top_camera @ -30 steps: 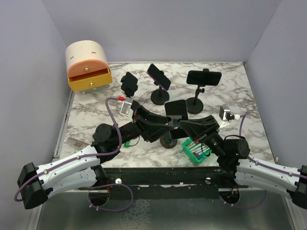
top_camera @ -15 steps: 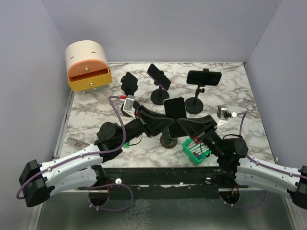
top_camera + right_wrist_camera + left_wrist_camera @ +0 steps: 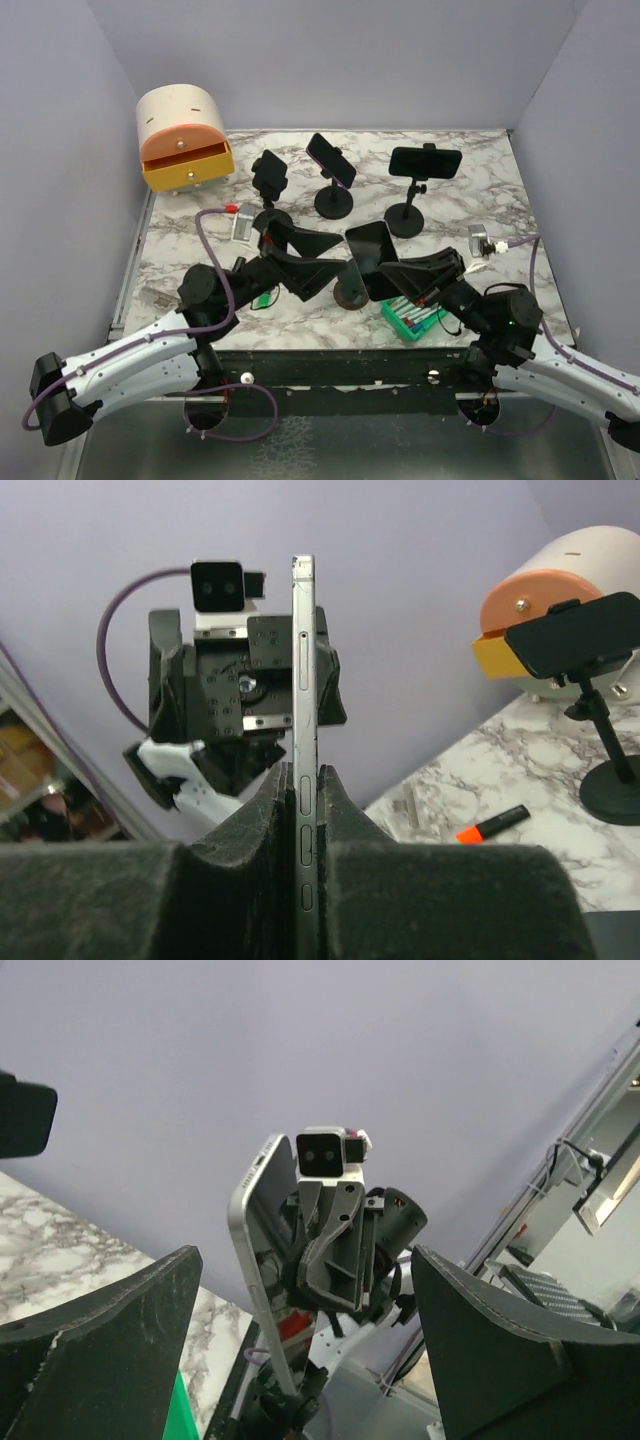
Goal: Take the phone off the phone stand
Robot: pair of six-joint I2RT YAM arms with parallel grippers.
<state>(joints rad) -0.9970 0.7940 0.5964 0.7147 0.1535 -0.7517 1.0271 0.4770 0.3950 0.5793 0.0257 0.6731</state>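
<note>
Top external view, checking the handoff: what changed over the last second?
The left pincer opened and drew back leftward. The right pincer, shut on the black slab phone, pulled it nearer and tilted it. The three phones on stands behind and the orange drawer box stayed.

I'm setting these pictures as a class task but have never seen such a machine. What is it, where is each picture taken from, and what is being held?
These are two robot arms bolted at the table's near edge, each ending in a two-finger gripper. The wide picture looks down from above and behind them; the other two come from a camera on each wrist. On the marble table stand three phones on stands, a cream-and-orange drawer box, a green basket of small items and an orange marker. The right gripper is shut on a phone, pinching its flat faces. The left gripper is open, facing it, holding nothing.
</note>
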